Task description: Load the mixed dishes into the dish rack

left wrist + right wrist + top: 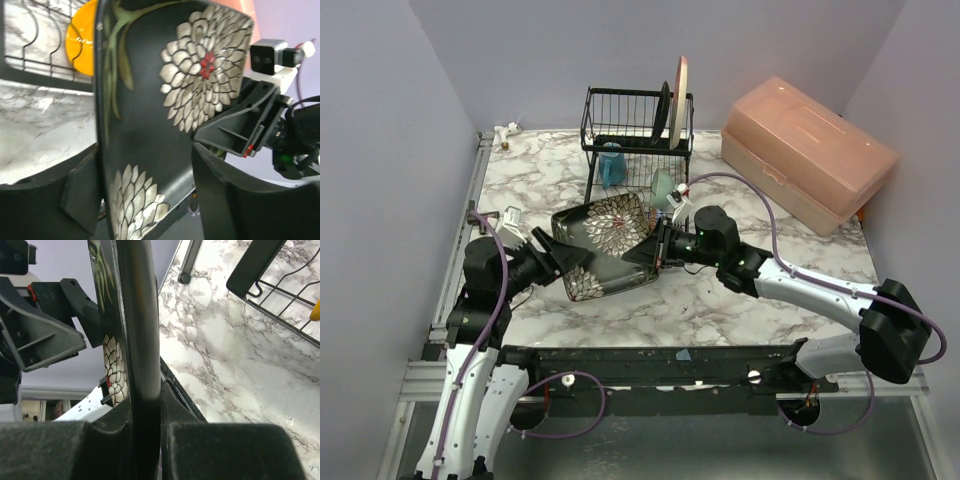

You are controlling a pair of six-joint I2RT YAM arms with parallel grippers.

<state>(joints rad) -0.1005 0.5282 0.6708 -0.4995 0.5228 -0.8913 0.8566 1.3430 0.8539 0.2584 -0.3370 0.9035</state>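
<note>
The black square patterned plate (605,235) is held tilted above the table, in front of the dish rack (638,130). My right gripper (645,250) is shut on its right rim; in the right wrist view (145,405) the fingers pinch the plate's edge (137,315). My left gripper (570,265) is open with its fingers straddling the plate's left corner (150,100). The rack holds the beige-pink plate (677,95), the black round plate (662,110), the blue-handled mug (610,165) and the mint-green bowl (663,185). The orange bowl (82,45) shows in the rack. The red-patterned bowl is out of view.
The big pink plastic box (810,150) stands at the back right, close to the rack. Small white items (505,130) lie at the back left corner. Pale lavender walls close in the marble table (750,300) on three sides.
</note>
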